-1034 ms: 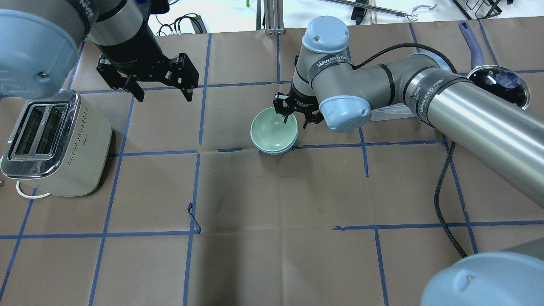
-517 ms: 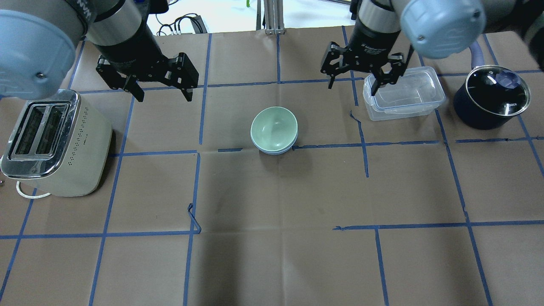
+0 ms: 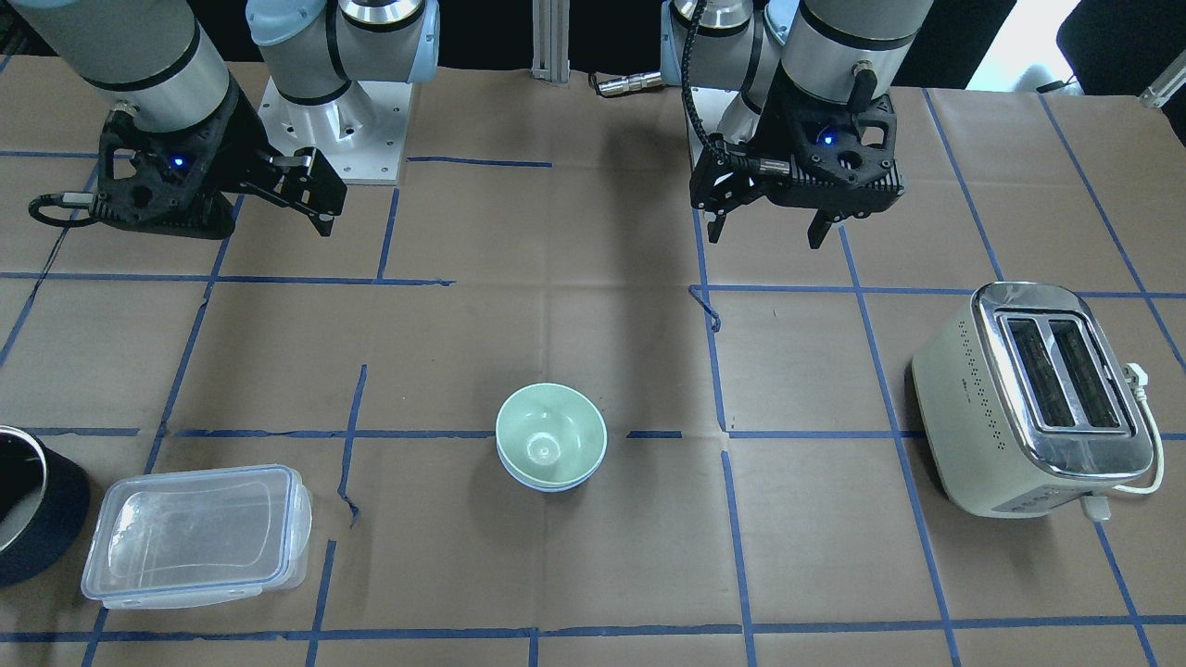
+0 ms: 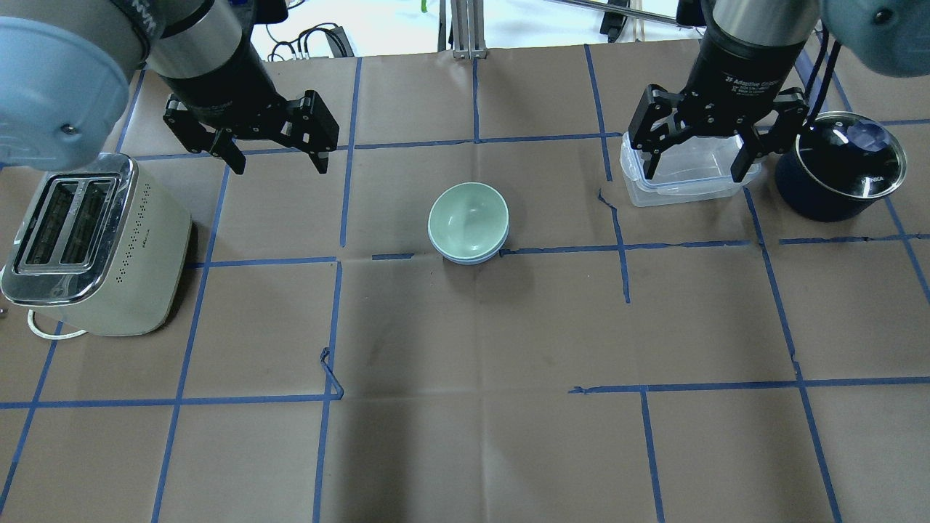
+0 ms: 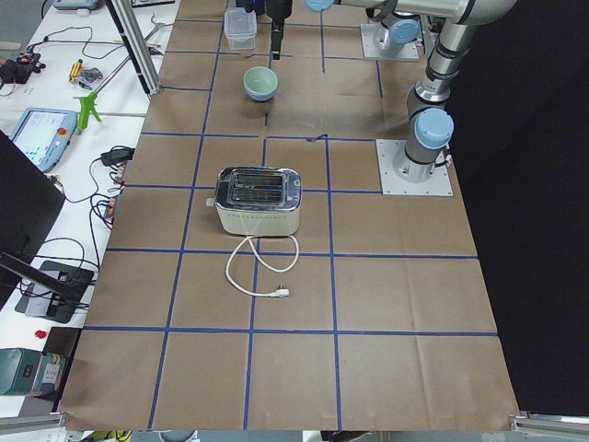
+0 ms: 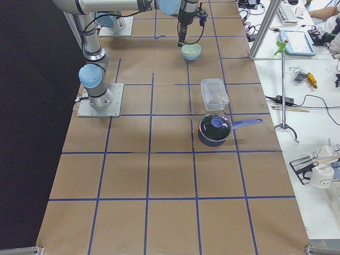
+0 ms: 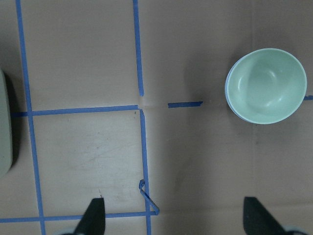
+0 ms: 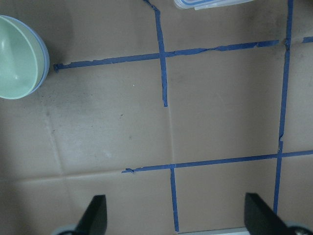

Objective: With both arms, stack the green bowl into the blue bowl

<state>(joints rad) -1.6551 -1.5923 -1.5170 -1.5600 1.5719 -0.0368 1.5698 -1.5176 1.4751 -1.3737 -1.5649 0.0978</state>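
The green bowl (image 4: pixel 468 216) sits nested inside the blue bowl (image 4: pixel 469 258) at the table's middle; only the blue bowl's rim shows under it. The front view shows the same nesting, green bowl (image 3: pixel 550 434) in blue bowl (image 3: pixel 552 484). My left gripper (image 4: pixel 280 164) is open and empty, raised to the front left of the bowls. My right gripper (image 4: pixel 694 173) is open and empty, raised over bare table to the bowls' front right. The green bowl also shows in the left wrist view (image 7: pixel 266 85) and at the right wrist view's left edge (image 8: pixel 17 56).
A cream toaster (image 4: pixel 94 247) stands at the left with its cord beside it. A clear rectangular plastic container (image 4: pixel 697 190) and a dark blue pot (image 4: pixel 843 167) stand at the back right. Blue tape lines cross the brown paper table cover.
My right arm has pulled away from the bowls, up and to the front right, and now hangs over bare table in front of the clear container. The left arm and the bowls have not moved.
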